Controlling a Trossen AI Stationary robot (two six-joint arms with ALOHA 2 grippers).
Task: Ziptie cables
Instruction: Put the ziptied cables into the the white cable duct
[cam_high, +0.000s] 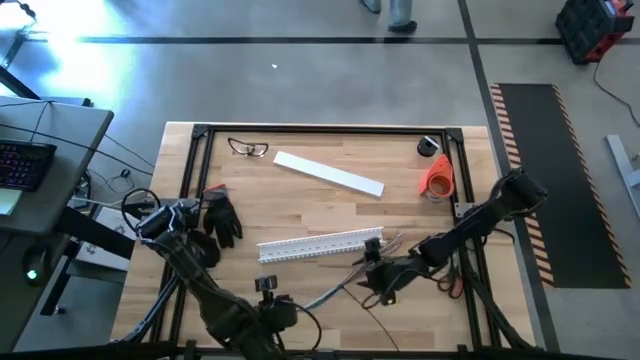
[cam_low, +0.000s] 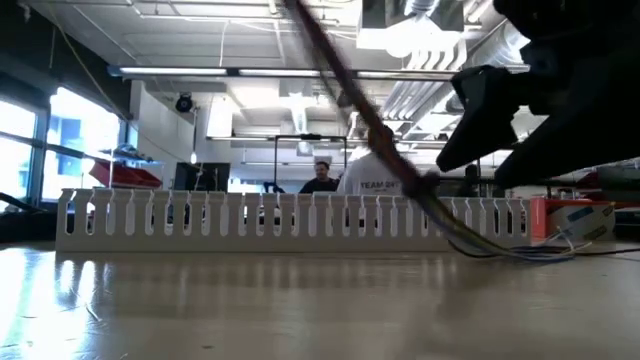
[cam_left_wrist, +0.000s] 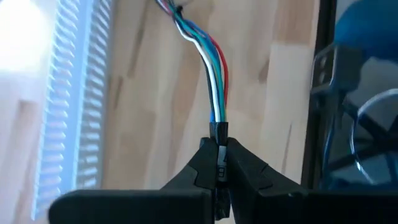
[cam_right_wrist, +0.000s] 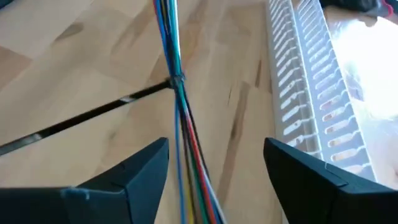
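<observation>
The cables (cam_high: 335, 285) are a bundle of thin coloured wires running from my left gripper (cam_high: 298, 306), near the table's near edge, toward the white channel. In the low view the cables (cam_low: 400, 160) slant up from fanned ends (cam_low: 500, 250) lying on the table. The ziptie (cam_right_wrist: 93, 115) is looped round the cables (cam_right_wrist: 179, 109), its tail sticking out sideways over the wood. My right gripper (cam_right_wrist: 217, 162) is open, a finger on each side of the bundle, not plainly touching it; it also shows as the dark right gripper (cam_low: 470, 150). My left gripper (cam_left_wrist: 219, 146) is shut on the bundle. My left gripper pinches the cables between its two fingers at a dark band (cam_left_wrist: 218, 129) near one end of the bundle. The fingers lie along the wires. From the hold the bundle runs away, lifted off the wood, to the far ends resting on the table.
A white slotted channel (cam_high: 320, 244) lies just beyond the cables, with a flat white strip (cam_high: 328, 173) farther back. Safety glasses (cam_high: 248, 148), black gloves (cam_high: 222, 218), an orange roll (cam_high: 437, 177) and a red-handled tool (cam_high: 450, 283) sit around. People show in the room behind (cam_low: 320, 178).
</observation>
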